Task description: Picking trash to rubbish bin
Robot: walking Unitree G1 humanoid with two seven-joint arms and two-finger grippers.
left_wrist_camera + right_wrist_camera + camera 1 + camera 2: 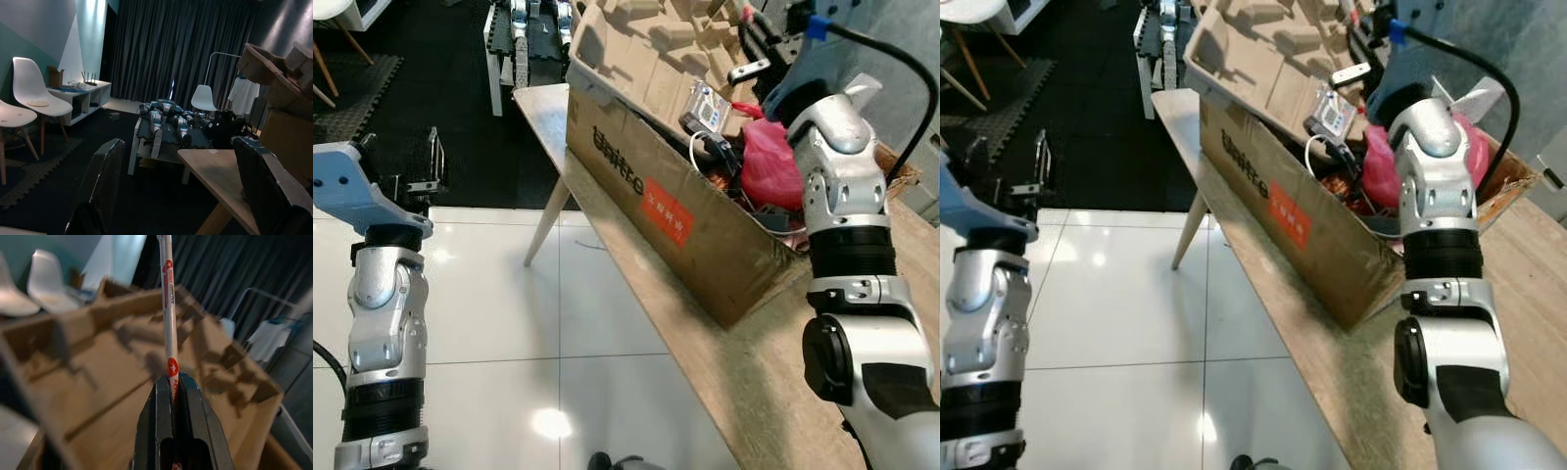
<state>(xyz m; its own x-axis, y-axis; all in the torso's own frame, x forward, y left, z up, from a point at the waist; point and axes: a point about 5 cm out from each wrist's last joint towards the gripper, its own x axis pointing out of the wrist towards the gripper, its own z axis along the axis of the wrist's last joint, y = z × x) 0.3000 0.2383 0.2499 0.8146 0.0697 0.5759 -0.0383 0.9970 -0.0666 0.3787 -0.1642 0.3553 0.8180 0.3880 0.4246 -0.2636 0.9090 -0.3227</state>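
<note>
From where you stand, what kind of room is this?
Probably a robotics lab or workroom: robot parts lie on a low white table, a brown cardboard box of trash sits on a wooden table, and white plastic chairs stand along the wall.

Brown cardboard box, orange-red label; pink bag; white stick, red print; white floor tiles.

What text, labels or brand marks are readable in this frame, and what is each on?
"Unitree": dark print on the side of the cardboard box, seen at a slant.
Orange label on the box: white characters, too small to read.
Straw wrapper pinched in the right claw: red logos and lettering, too blurred to read.
Small white device in the box: unreadable.
</note>
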